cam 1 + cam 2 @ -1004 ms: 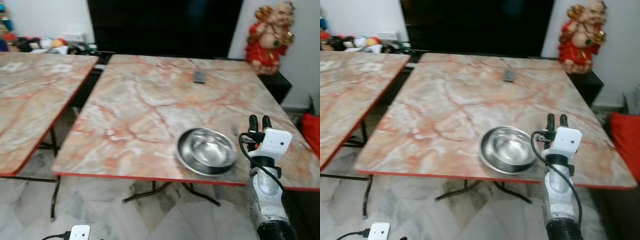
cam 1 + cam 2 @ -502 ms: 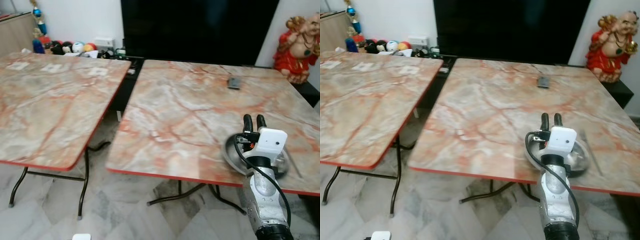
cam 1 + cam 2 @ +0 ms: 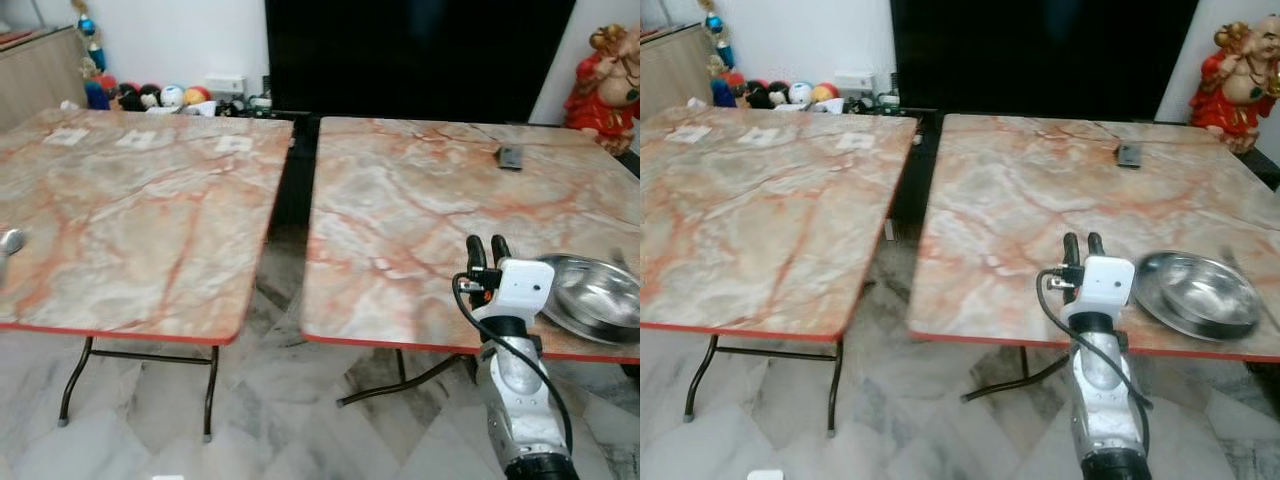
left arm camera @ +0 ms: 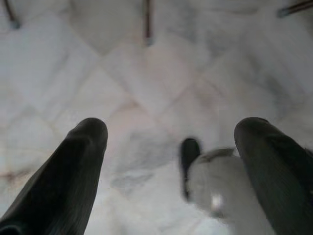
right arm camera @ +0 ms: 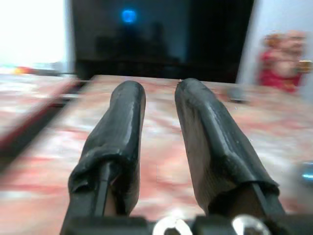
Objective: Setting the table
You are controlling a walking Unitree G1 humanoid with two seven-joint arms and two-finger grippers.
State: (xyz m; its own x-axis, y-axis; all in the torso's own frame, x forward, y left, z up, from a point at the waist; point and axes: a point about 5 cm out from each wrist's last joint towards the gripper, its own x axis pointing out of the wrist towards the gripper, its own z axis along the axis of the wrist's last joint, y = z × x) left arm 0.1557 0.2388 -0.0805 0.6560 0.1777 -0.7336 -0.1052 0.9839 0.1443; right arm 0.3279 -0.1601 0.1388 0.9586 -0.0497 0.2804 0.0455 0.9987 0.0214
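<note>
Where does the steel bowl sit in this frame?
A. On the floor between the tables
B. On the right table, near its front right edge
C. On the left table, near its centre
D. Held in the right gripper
B: the steel bowl rests on the right table near its front edge, beside the empty right gripper.

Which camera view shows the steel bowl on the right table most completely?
The right eye view: the steel bowl sits whole near the table's front edge. The left eye view cuts its right side off. The right wrist view gives only a blurred glint.
</note>
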